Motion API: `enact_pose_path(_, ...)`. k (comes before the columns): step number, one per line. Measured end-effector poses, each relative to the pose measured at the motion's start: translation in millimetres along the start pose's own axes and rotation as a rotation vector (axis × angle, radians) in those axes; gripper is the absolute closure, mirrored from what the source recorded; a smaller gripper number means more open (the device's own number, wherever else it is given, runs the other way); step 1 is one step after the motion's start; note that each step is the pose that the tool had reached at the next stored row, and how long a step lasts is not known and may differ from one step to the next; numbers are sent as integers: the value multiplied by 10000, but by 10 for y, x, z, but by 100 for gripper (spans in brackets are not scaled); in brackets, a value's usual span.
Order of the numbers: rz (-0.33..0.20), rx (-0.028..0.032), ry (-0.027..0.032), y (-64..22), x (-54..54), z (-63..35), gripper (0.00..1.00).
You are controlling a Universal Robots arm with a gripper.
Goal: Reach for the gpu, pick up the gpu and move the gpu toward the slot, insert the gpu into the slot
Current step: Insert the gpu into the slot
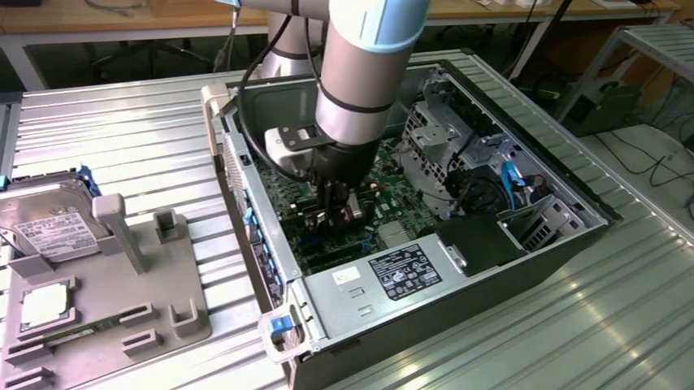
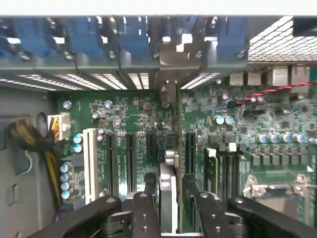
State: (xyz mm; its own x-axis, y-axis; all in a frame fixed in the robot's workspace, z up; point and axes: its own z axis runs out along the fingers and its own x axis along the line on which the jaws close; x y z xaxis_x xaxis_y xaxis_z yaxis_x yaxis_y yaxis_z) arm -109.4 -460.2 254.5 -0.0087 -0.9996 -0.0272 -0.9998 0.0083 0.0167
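The black, two-fingered end effector (image 2: 166, 208) hangs low inside the open dark metal computer case (image 1: 542, 244), its fingers part open around the top edge of the gpu (image 2: 167, 198), a thin flat circuit card seen edge-on in the wrist view as a pale grey strip with a silvery bracket end. In the exterior view the end effector (image 1: 338, 210) stands just above the green, densely populated motherboard (image 1: 396, 191), under the thick grey arm.

The card stands on edge between the finger pads, its long axis running along the row of expansion connectors toward the perforated rear wall with blue plastic latches (image 2: 124, 37). Directly beneath the card lies the target line on the board, between a short black connector strip (image 2: 150, 146) on one side and a blue-tinted strip on the other; I judge that the slot (image 2: 189, 148) is this narrow blue-edged plastic strip with a central groove, just beside the card's lower edge. Whether the card's edge is already touching a connector, I cannot tell.

Outside the case, a boxy silver hard drive with a white label (image 1: 49, 223) rests in a grey moulded fixture (image 1: 130, 301) on the ribbed metal bench (image 1: 119, 122).
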Motion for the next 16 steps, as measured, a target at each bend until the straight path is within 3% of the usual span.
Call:
enact_pose_path(8, -1, 6, 2, 4, -15, -397, 65)
enact_pose_path(10, -1, 8, -2, 4, -15, -397, 66)
enact_pose_path(14, -1, 7, -1, 4, -15, -398, 89)
enact_pose_path(16, -2, 8, -1, 4, -15, -398, 89)
